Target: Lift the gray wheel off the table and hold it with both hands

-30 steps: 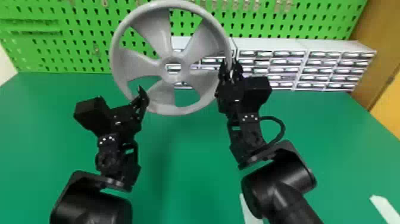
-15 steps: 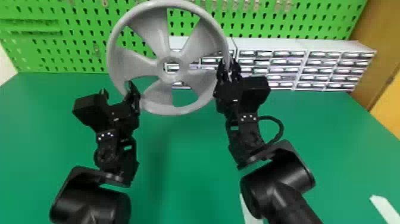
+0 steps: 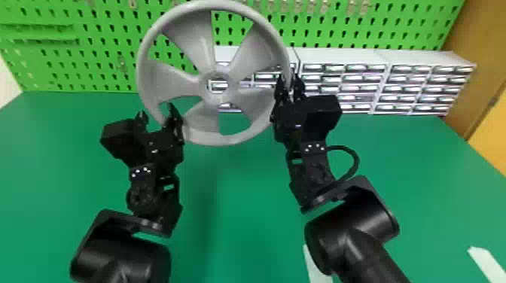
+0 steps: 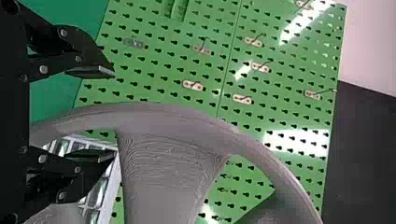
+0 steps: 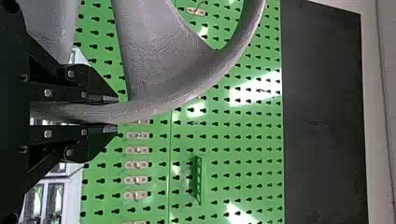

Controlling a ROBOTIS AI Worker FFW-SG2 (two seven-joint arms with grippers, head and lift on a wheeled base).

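Gray wheel [image 3: 226,138], five broad spokes around an open hub, is up off the tabletop [image 3: 241,195]. It sits in the upper part of the frame, left of center, standing upright with its face toward the head camera.

Right tool [image 3: 289,78]: upper part of the frame, just right of center, clamped on the wheel's rim. Wrist view agrees: right tool [image 5: 116,114] has one finger against each side of the rim.

Left tool [image 3: 156,109]: left of center, at the wheel's lower left edge. Fingers well apart, not clamped on anything. In its wrist view, the rim crosses the gap of the left tool [image 4: 115,113]. Can't tell whether either finger touches it. So the grip is one-sided, right only.

Rest: green pegboard [image 3: 105,41] across the top of the frame, small metal hooks [image 3: 363,7] on it. White drawer units [image 3: 346,56] run from behind the wheel to the upper right. Tabletop is green, with a white strip [image 3: 487,263] at lower right. Brown panel [image 3: 478,49] at the upper right edge.
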